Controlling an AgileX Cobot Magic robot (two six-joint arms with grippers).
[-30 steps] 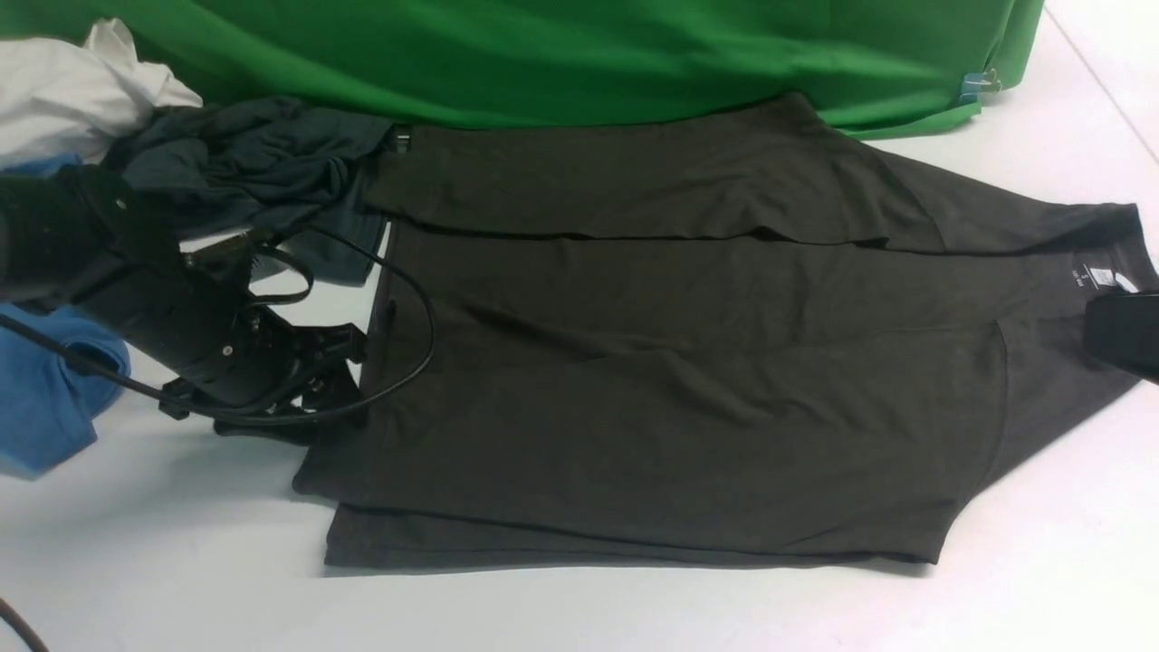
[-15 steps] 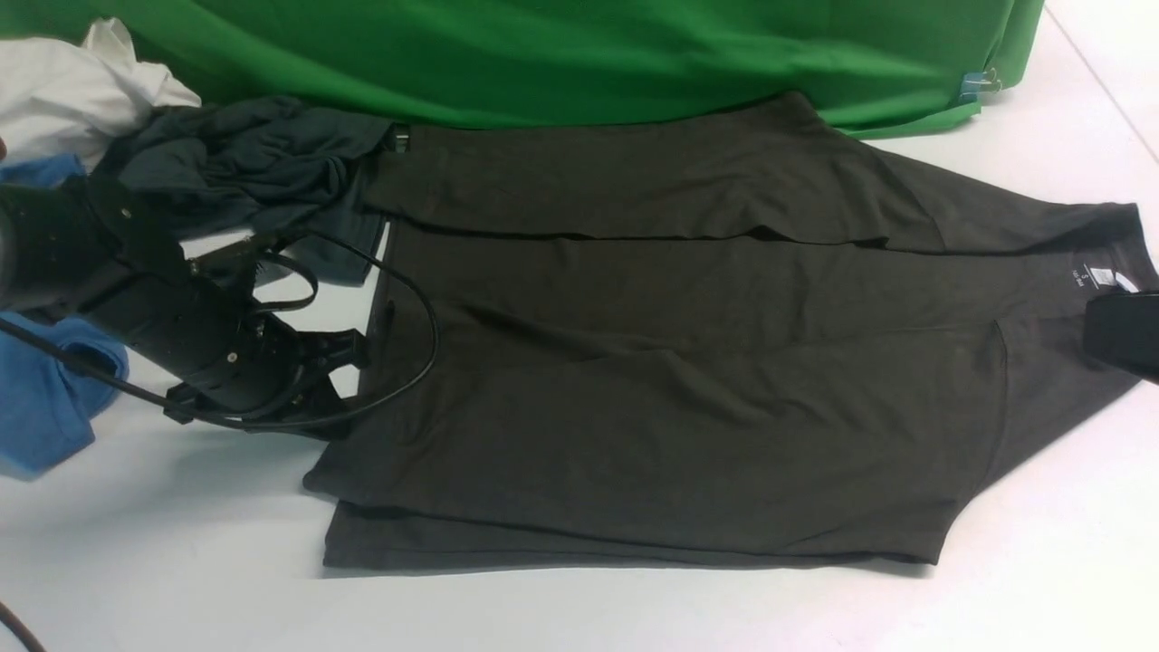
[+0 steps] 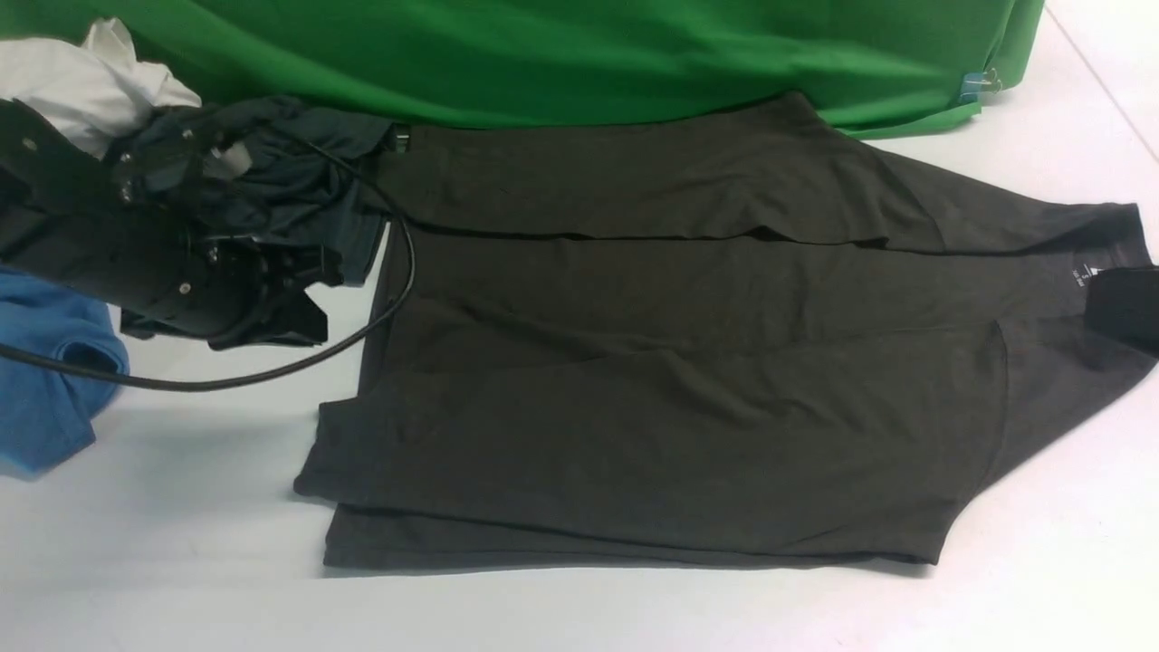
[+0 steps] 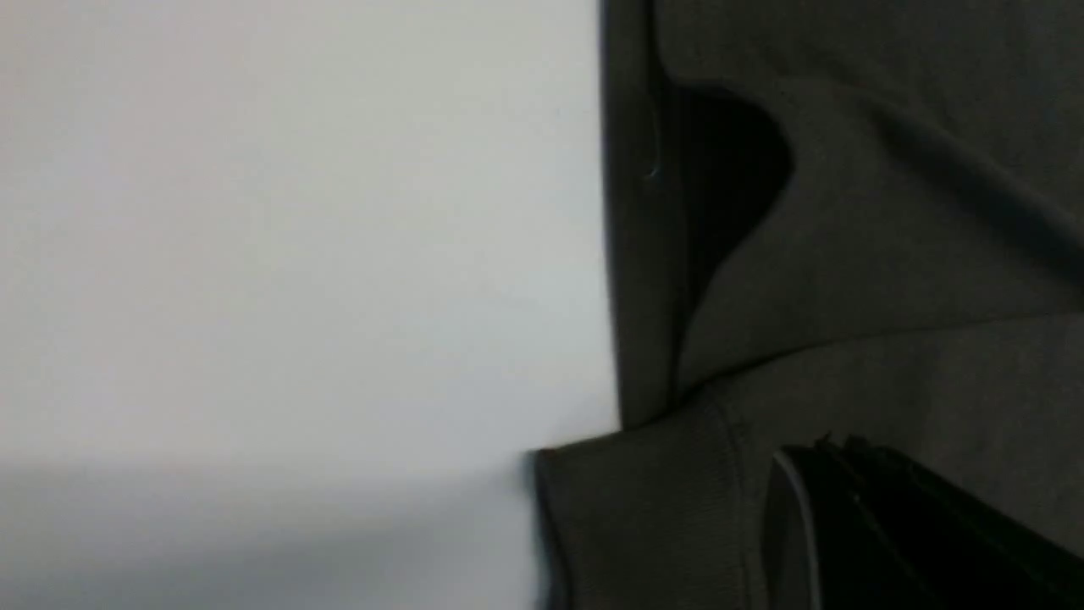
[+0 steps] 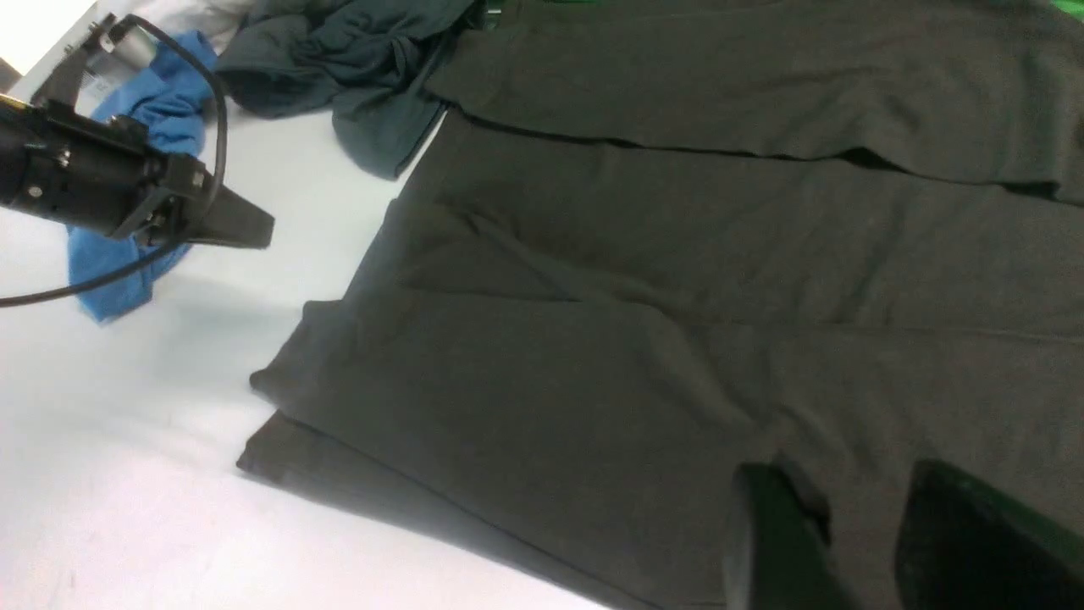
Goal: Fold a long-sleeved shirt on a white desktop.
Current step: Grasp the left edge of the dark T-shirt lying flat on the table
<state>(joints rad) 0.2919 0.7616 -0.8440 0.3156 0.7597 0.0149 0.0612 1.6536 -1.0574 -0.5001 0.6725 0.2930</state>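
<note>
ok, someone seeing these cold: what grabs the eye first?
The near-black long-sleeved shirt, spread across the middle of the white desktop with its sides folded in over the body. Behind it, the bright green cloth runs along the far edge. At the left, the left gripper sits shut beside the shirt's hem, in front of a heap of other garments.

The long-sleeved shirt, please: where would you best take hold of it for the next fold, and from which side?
Probably at the hem edge of the long-sleeved shirt, coming in low from the robot's left over the bare white desktop. That edge lies flat and free, its layers stacked, so one pinch could catch them; the shut left gripper hovers beside it.
</note>
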